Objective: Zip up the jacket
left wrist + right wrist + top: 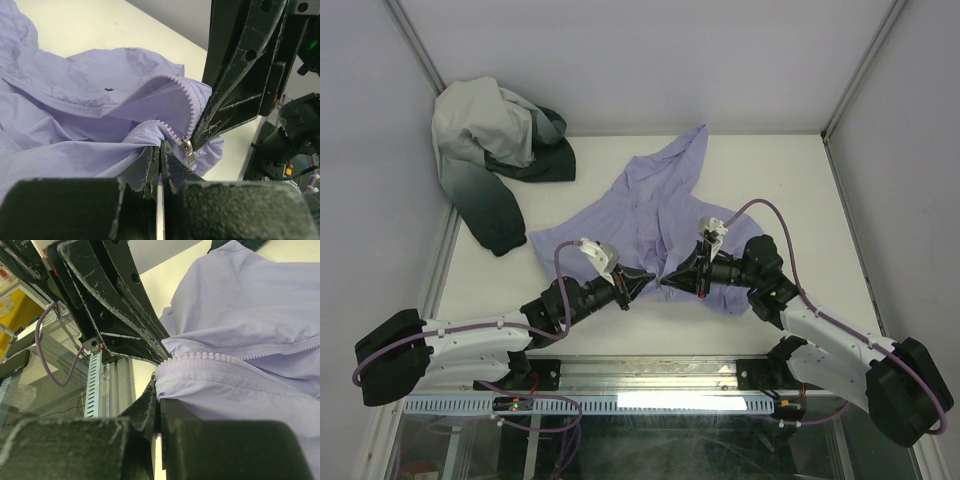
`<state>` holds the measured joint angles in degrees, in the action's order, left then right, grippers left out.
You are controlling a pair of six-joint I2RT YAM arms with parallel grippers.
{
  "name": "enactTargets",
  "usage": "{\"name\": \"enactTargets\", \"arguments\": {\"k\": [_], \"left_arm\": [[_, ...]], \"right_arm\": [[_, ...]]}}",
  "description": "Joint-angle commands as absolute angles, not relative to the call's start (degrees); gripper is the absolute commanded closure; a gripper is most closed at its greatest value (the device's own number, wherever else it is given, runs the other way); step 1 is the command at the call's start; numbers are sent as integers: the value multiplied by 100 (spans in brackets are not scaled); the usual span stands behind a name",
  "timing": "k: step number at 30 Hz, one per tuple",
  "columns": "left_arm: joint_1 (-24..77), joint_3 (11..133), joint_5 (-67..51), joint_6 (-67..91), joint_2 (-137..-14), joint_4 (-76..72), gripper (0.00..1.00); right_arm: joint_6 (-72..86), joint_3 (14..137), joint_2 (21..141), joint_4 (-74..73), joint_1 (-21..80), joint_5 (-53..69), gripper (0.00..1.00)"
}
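Lavender nylon, thin and floppy: the jacket lies crumpled in the middle of the table. I judge it light, slippery and quick to bunch, so the firmer zipper tape is the place to hold. Both claws are clenched on its near hem. The left gripper pinches fabric beside the slider, and the right gripper nips the tape's end. Each claw crowds the other. The green-white garment lies apart at back left.
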<state>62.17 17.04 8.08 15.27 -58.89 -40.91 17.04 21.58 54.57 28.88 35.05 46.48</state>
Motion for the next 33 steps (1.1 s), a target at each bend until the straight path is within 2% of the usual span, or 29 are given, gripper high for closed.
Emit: {"name": "enactTargets", "arguments": {"k": [1, 8, 14, 17, 19, 23, 28, 33], "left_arm": [[6223, 1967, 551, 1414, -5998, -3666, 100], [6223, 1690, 1231, 2444, -5418, -3713, 100], [6214, 1542, 1735, 3622, -5095, -3683, 76], [6214, 1398, 1926, 4289, -5061, -3777, 71], [6214, 1232, 2062, 4767, -5025, -3859, 63], [6214, 893, 2136, 5550, -5014, -4171, 59], [6214, 752, 1921, 5788, -5068, -4861, 54], [6213, 730, 1970, 5871, -5248, -5362, 52]], "right_arm": [[1915, 2589, 5620, 3232, 3474, 4464, 100], [1991, 2574, 5907, 3239, 3477, 4404, 100], [2071, 2413, 5995, 3511, 3477, 4561, 100], [2187, 2323, 6007, 3749, 3475, 4588, 100], [2254, 2282, 6003, 3857, 3473, 4583, 100], [2331, 2222, 6031, 4013, 3472, 4619, 100], [2417, 2207, 6162, 4192, 3472, 4724, 100], [2520, 2162, 6218, 4392, 3473, 4785, 100]]}}
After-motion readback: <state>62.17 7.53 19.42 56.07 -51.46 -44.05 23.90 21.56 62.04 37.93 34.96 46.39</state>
